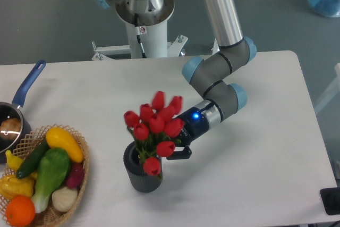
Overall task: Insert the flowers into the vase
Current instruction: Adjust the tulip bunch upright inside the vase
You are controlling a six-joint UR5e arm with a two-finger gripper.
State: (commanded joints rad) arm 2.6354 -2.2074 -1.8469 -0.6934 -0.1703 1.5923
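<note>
A bunch of red tulips, the flowers [155,125], stands with its green stems in the mouth of the dark grey ribbed vase [142,176] at the front middle of the table. The bunch leans to the right, toward the arm. My gripper [171,147] reaches in from the right at stem height, just above the vase's rim, and looks shut on the stems. Only one black finger [182,154] shows; the tulip heads hide the other. The left part of the vase's mouth is uncovered.
A wicker basket [81,173] of vegetables sits at the front left. Behind it, at the left edge, is a blue-handled pot [25,90]. The arm's white base [144,35] stands at the table's back edge.
</note>
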